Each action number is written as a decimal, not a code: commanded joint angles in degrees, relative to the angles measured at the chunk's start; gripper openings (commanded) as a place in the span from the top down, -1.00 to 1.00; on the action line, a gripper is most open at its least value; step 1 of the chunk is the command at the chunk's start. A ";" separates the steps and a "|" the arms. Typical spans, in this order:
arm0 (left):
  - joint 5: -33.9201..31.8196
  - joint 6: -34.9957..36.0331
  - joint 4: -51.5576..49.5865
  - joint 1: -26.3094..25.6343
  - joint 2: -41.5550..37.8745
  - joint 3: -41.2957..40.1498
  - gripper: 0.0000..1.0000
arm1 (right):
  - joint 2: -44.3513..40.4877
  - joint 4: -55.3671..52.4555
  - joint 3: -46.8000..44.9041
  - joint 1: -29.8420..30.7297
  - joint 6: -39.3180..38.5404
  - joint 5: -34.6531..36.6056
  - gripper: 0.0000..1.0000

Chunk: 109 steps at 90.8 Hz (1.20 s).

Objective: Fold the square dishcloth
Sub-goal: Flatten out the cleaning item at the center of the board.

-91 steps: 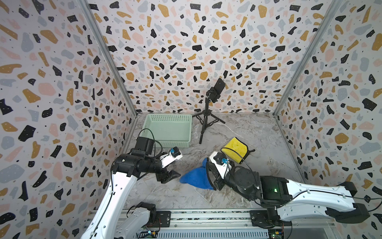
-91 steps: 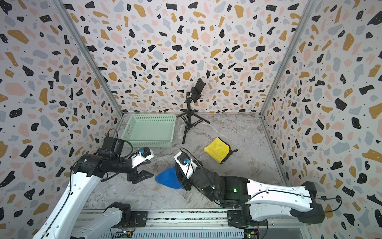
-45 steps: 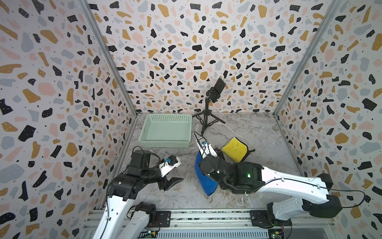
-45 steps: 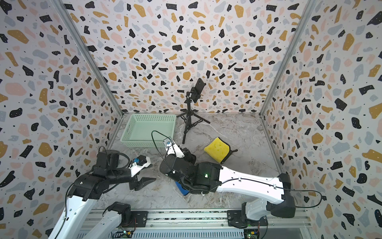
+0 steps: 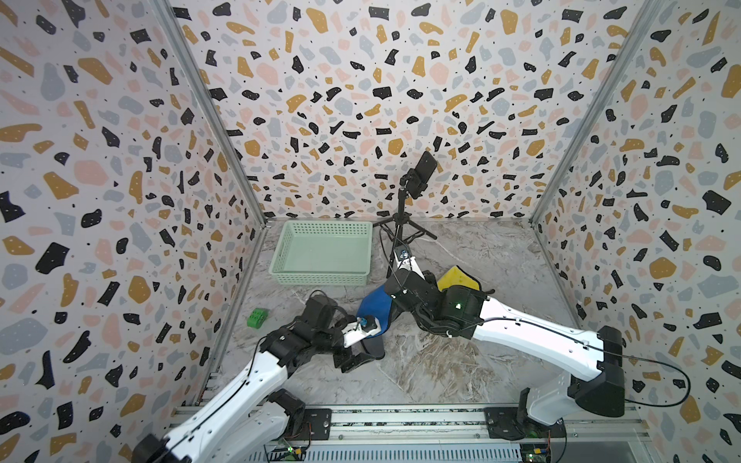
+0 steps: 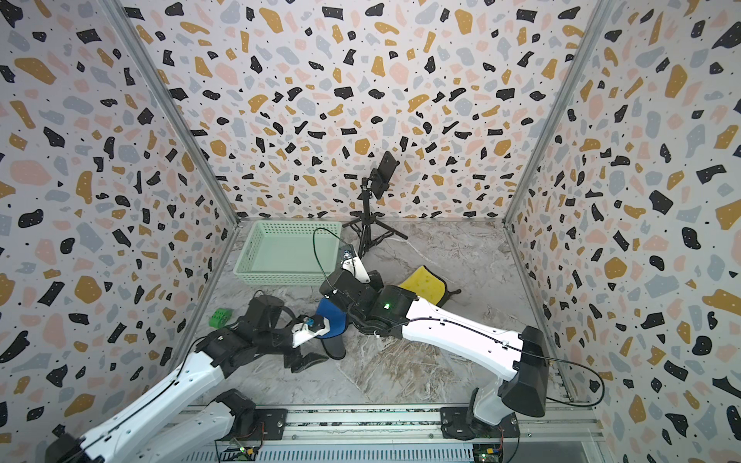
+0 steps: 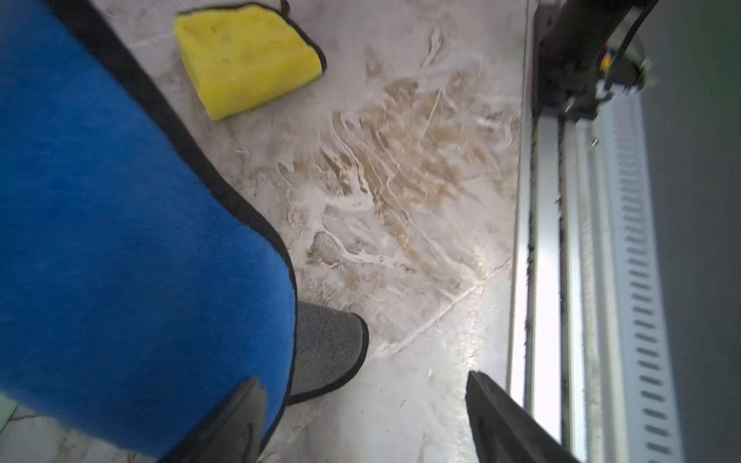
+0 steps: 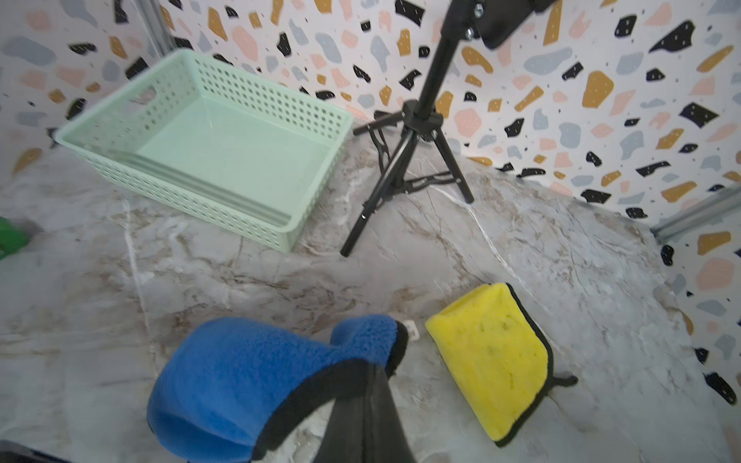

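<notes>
Right gripper (image 8: 375, 381) is clamped on the blue dishcloth (image 5: 371, 308), left gripper (image 7: 363, 381) wide open and empty. Marble worktop (image 5: 461, 360), terrazzo walls (image 5: 361, 100). It droops lengthwise, pointing away from the basket (image 5: 320, 278).

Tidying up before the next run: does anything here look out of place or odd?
A small green block sits alone on the table, unrelated to cloth folding. The blue dishcloth hangs bunched from the shut right hand, not flat, one corner trailing on the table.

No text, label, brand, number or sign can be read in any view. A small white tag (image 8: 412, 329) beside the blue fleece dishcloth (image 8: 248, 373) is too small to read.
</notes>
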 commanded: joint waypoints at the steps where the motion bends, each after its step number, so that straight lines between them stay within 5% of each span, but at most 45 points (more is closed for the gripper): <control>1: -16.99 4.23 9.47 -4.14 8.09 0.17 -0.64 | -4.30 -2.54 -6.59 -2.89 4.44 -2.37 1.00; 25: -29.30 6.98 20.38 -8.42 27.25 5.02 -0.57 | -10.91 -0.73 -17.58 -7.43 6.76 -6.72 1.00; 58: -11.29 7.30 13.43 -8.74 22.83 9.30 -0.53 | -14.54 5.34 -24.89 -12.82 6.65 -14.34 1.00; 109: -24.73 9.71 20.45 -10.97 40.23 18.08 -0.41 | -15.99 13.03 -32.81 -18.70 7.15 -22.65 1.00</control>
